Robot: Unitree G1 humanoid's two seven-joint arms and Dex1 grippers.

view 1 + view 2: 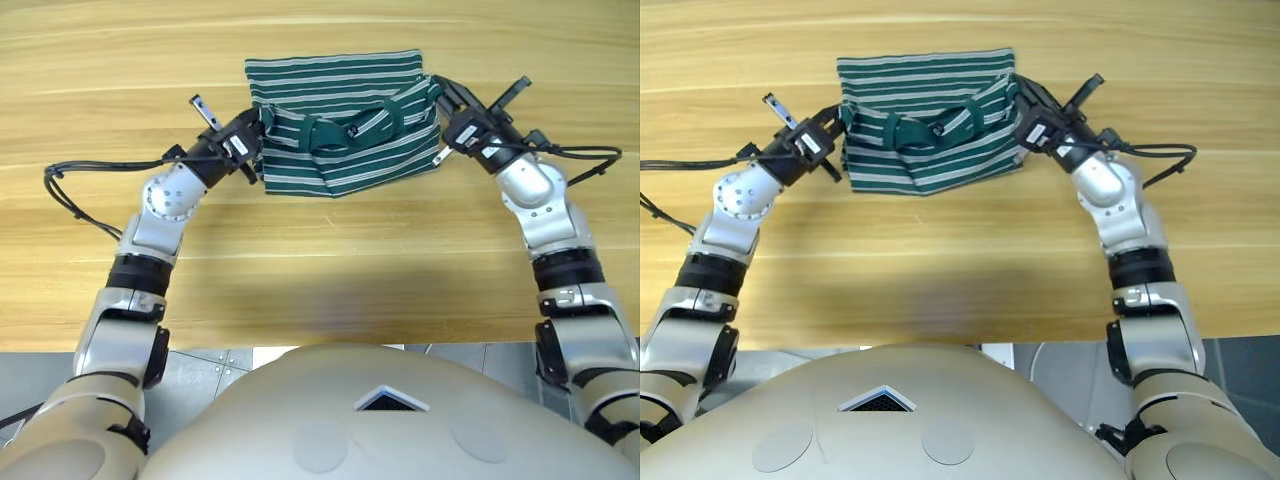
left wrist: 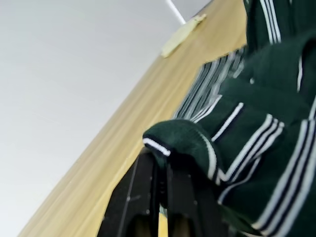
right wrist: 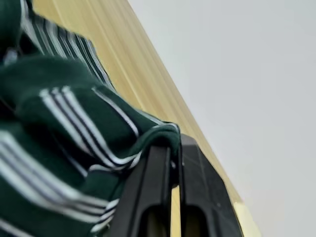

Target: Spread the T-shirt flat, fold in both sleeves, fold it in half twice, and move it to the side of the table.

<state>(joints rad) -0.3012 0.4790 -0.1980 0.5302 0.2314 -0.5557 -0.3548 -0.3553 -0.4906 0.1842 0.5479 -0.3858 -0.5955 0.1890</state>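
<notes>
Head views: I see the T-shirt [image 1: 340,120], dark green with pale stripes, lying on the wooden table [image 1: 120,60] in the middle of its far half, between the two arms. It is bunched into a rough rectangle. Its far layer rests flat on the wood, and a nearer layer, with the neckline [image 1: 352,126] showing across the middle, is drawn up between the grippers.

Left side: the left gripper [image 1: 258,150] sits at the shirt's left edge. From the left wrist view I read its two dark fingers [image 2: 143,192] as pressed together, with a rolled fold of striped cloth pinched at their tips.

Right side: the right gripper [image 1: 440,105] sits at the shirt's right edge, slightly farther up the table than the left one. In the right wrist view its fingers [image 3: 153,187] are likewise clamped together on a hem of the cloth, which drapes away from the tips.

Other: black cables [image 1: 90,175] loop from each wrist and lie on the table outside the arms.
</notes>
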